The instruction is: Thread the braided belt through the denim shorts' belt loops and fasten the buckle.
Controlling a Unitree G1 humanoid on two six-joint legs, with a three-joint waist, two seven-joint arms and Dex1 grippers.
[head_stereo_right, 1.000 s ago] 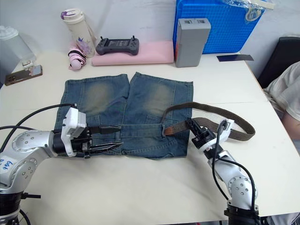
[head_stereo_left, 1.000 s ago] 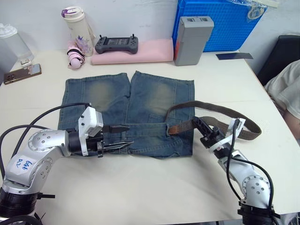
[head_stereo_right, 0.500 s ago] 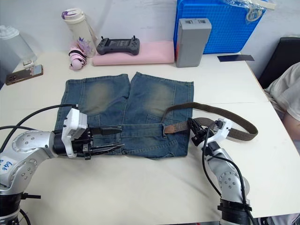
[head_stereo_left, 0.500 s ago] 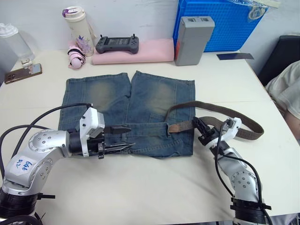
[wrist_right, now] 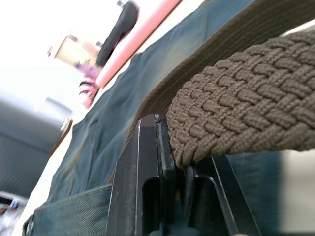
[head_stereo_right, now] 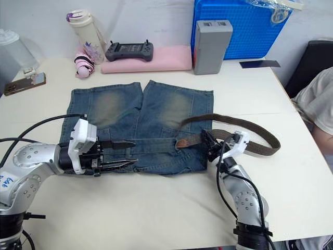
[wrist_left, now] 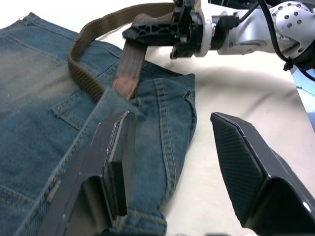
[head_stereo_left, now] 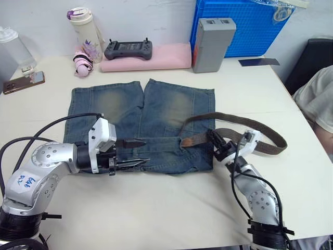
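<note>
The denim shorts (head_stereo_left: 156, 112) lie flat on the table, waistband nearest me. The braided belt (head_stereo_left: 244, 125) loops off their right side, and its tan end (head_stereo_left: 188, 141) rests on the waistband. My right gripper (head_stereo_left: 214, 145) is shut on the belt just right of that end; the right wrist view shows the braid (wrist_right: 236, 113) pinched between its fingers (wrist_right: 152, 187). Over the left part of the waistband my left gripper (head_stereo_left: 138, 151) is open, holding nothing. A short denim strip, one of the belt loops (wrist_left: 188, 96), sits near the waistband's corner. The buckle is hidden.
Along the table's back stand a blue crate (head_stereo_left: 250, 26), a grey box (head_stereo_left: 212, 44), a pink pad (head_stereo_left: 148, 57) with a controller (head_stereo_left: 128, 49), a bottle (head_stereo_left: 83, 28) and a phone (head_stereo_left: 23, 82). A person's sleeve (head_stereo_left: 320, 99) shows at the right edge.
My right gripper has slid left with the belt, carrying the tan end further left along the waistband. The left gripper has stayed open in place.
</note>
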